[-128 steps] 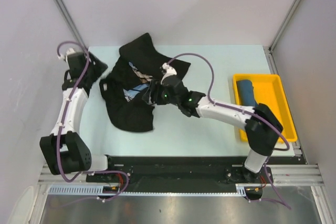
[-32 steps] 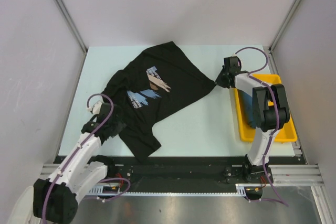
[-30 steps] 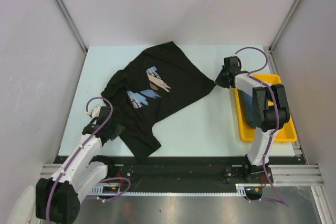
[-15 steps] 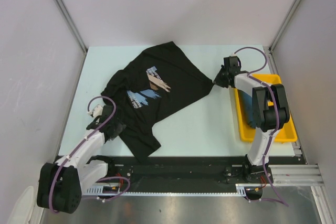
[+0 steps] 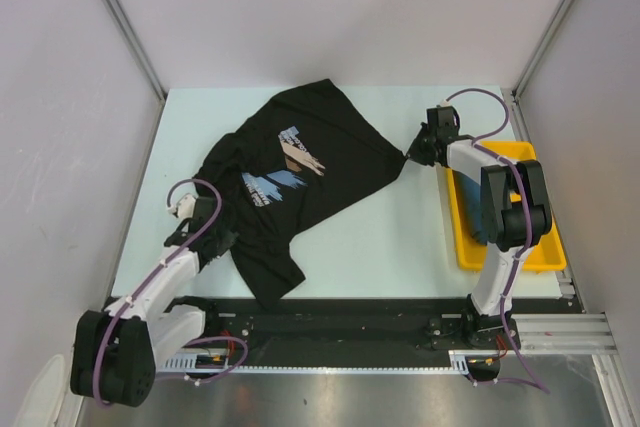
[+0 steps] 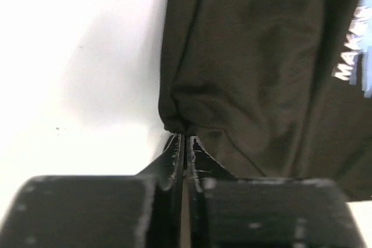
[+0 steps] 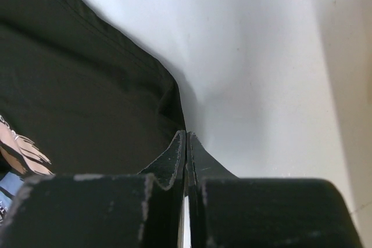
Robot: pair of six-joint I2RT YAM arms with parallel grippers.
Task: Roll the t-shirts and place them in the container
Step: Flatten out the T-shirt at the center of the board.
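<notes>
- We see the black t-shirt (image 5: 300, 182) spread print-side up across the middle of the table (image 5: 400, 237), its blue, brown and white chest print (image 5: 285, 162) facing the overhead camera.
- The cloth is pulled out between two corners, one towards the near left and one towards the right; folds and wrinkles run through it.
- Our left gripper (image 5: 217, 244) sits at the near-left corner. In the left wrist view its fingers (image 6: 174, 155) are pressed together with a bunched fold of the black t-shirt (image 6: 250, 56) pinched at their tips.
- Our right gripper (image 5: 410, 154) is at the shirt's right point. In the right wrist view the fingers (image 7: 174, 155) meet with no gap at the hem of the black cloth (image 7: 75, 85), which they grip.
- A yellow tray (image 5: 530, 162) lies at the table's right edge, just beside the right gripper.
- A bluish patch in the tray (image 5: 478, 212), mostly hidden by the right arm, may be the teal t-shirt; we cannot tell for certain.
</notes>
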